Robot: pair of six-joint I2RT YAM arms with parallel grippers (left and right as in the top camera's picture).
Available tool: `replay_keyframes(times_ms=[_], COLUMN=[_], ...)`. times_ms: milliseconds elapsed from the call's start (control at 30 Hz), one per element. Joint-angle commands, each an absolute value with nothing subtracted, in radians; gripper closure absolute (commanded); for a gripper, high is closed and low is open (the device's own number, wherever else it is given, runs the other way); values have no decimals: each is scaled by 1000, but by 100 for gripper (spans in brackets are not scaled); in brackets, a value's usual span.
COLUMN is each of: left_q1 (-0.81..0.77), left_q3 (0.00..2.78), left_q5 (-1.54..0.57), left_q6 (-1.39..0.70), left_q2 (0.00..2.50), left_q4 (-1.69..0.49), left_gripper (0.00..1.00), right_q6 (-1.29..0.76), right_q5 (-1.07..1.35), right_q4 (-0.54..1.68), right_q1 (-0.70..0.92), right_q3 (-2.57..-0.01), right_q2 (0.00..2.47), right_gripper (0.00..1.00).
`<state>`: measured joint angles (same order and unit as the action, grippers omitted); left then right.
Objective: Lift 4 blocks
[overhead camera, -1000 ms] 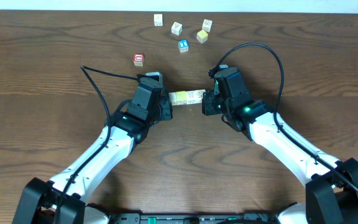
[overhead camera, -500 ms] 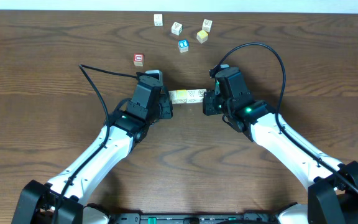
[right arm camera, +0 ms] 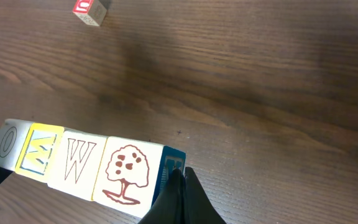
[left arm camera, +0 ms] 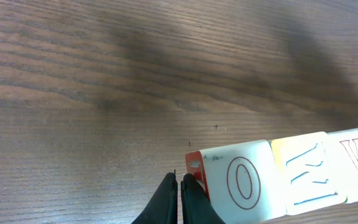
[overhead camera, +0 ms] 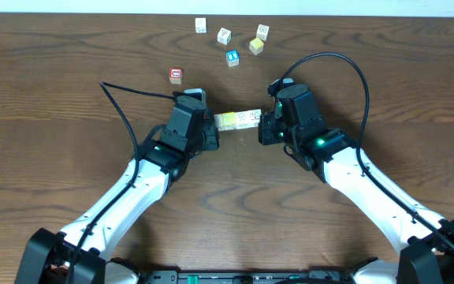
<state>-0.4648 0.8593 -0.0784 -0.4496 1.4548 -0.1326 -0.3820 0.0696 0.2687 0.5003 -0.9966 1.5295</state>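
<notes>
**Squarely end to end: four blocks pinched between two tools**

The left tool (left arm camera: 180, 182) has its two fingers pressed together with nothing between them. Its tip butts against the red side face of the O block (left arm camera: 238, 183). The right tool (right arm camera: 180, 179) is likewise drawn fully together and grips nothing. Its tip pushes on the blue side face of the tree block (right arm camera: 127, 174).

Between the two tips runs the row of four blocks (overhead camera: 237, 121), face against face. In order they are the O block, the pale yellow block (left arm camera: 306, 171) printed in blue, the W block (right arm camera: 73, 160) and the tree block. The row sits near the middle of the dark wooden surface (overhead camera: 53, 95), between the two arms. I cannot tell whether it rests on the wood or hangs just above it.

Farther out, a red-faced cube (overhead camera: 176, 76) lies beyond the left arm. Toward the far edge lie a blue-faced cube (overhead camera: 232, 57), a small yellow cube (overhead camera: 256, 46) just beside it, and three white cubes (overhead camera: 224, 35). All of these lie well apart from the row.
</notes>
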Motion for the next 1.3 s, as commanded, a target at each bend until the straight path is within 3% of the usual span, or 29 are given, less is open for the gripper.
replay_keyframes(times_ms=[0,1267], left_q1=[-519,-523], left_q3=[934,936], left_q5=[-271,-249], left_q6=[-459,-458], left_q2=[1433,1391], left_q4=[-98,-112], left_gripper=[93,93], right_q6=[-377,-377], right_q5=[325,319], right_q4=[257,259], right_q1=[570,571], right_q3=[-1034,-1034], right_q2=[1518,1515], right_gripper=[99,99])
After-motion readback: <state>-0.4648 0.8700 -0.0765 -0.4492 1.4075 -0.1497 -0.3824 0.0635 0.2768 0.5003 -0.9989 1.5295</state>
